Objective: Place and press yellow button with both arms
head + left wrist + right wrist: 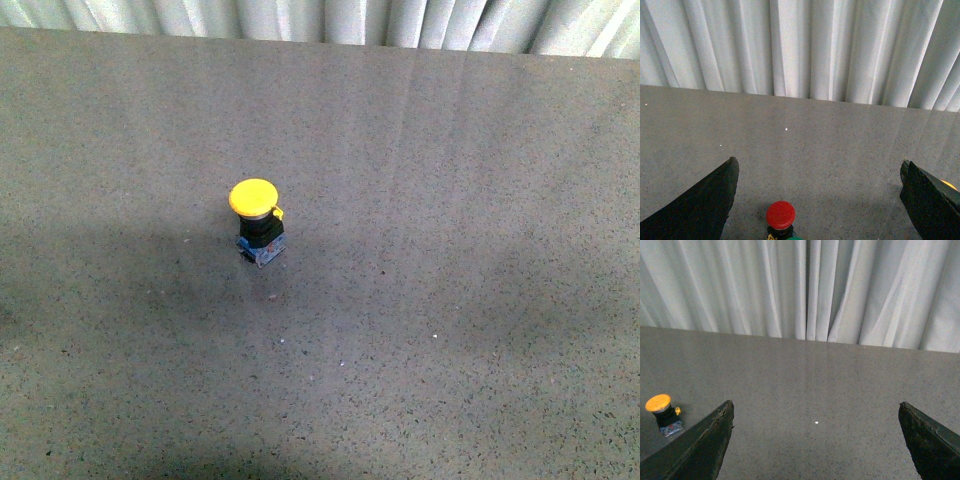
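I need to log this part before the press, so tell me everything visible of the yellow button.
The yellow button is a small mushroom-head push button: a round, smooth yellow cap on a black cylindrical body, with a small yellow tab at its side and a bluish-grey base block. It stands upright on the speckled grey table, alone, with nothing touching it but the surface. The right wrist view also shows it, off to one side of the open right gripper.

red button [780,216] base cut off by frame edge; green thing [795,238] beside it barely visible, can't id.
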You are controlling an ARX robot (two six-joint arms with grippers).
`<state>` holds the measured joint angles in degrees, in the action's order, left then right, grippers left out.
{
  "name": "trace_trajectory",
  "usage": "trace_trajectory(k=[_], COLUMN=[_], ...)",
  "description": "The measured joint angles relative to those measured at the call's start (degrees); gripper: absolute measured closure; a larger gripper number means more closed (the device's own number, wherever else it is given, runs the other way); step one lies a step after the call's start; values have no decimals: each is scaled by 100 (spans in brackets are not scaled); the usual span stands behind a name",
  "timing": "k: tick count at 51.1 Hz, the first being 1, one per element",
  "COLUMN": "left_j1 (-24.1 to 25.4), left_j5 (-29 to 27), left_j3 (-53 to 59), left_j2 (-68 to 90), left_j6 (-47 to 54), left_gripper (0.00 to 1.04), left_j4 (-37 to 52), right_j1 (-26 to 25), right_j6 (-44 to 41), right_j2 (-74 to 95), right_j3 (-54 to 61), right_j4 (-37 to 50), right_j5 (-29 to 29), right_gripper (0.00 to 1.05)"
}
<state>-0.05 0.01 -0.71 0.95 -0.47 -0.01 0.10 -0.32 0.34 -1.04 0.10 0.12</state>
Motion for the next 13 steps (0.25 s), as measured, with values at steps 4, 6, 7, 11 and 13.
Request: trace_trajectory(k=[4,6,7,11,13], left_j1=[0,0,0,0,0], left_j5=[0,0,0,0,0], left_j3=[0,0,0,0,0], left_j2=[0,0,0,0,0], left_j6=[0,0,0,0,0], left_gripper=[9,9,9,9,9], left_j4=[0,0,0,0,0], right_j1=[0,0,0,0,0], right_j6=[0,0,0,0,0], right_j2=[0,0,0,0,0], right_j3=[-2,-2,0,0,0], right_j4=[0,0,0,0,0], right_j5=[0,0,0,0,0], right_gripper=[9,9,9,9,9])
